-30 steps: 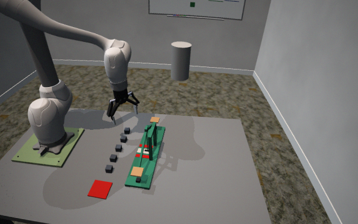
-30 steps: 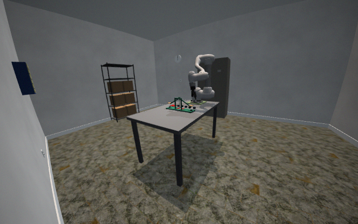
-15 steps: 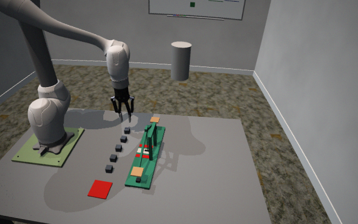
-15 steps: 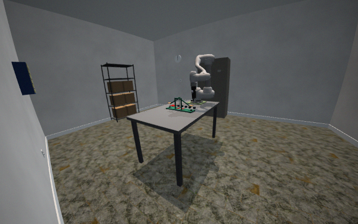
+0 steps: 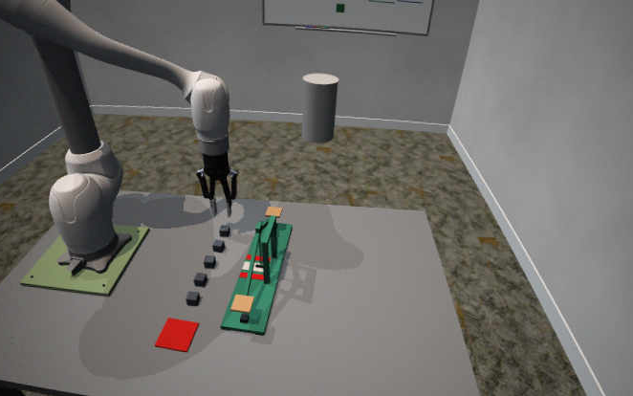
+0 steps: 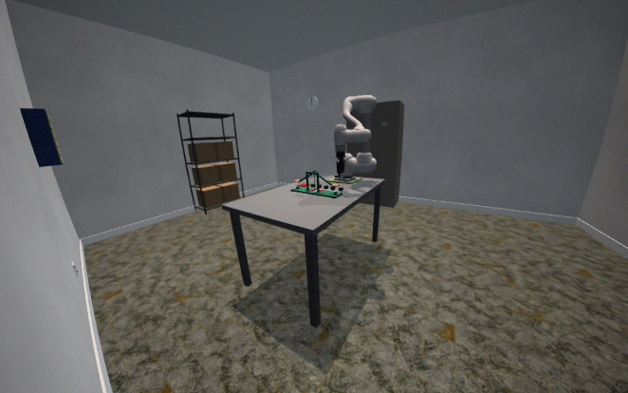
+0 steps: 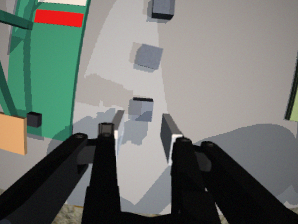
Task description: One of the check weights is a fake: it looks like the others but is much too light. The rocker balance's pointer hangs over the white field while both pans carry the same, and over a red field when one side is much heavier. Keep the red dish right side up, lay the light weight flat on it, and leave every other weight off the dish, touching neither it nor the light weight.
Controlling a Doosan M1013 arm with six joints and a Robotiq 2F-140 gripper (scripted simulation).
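Note:
Several dark cube weights stand in a row, among them the far one, the second and the near one. They look alike. The red dish lies flat past the near end of the row. The green rocker balance stands beside the row. Its far pan and near pan carry nothing. Its pointer hangs over the white field. My gripper is partly open and empty, pointing down above the far weight, not touching it.
The arm's green base plate lies left of the weights. The balance's uprights rise beside the row. A grey cylinder shows behind the table in the top view. A shelf rack and a tall cabinet stand by the walls.

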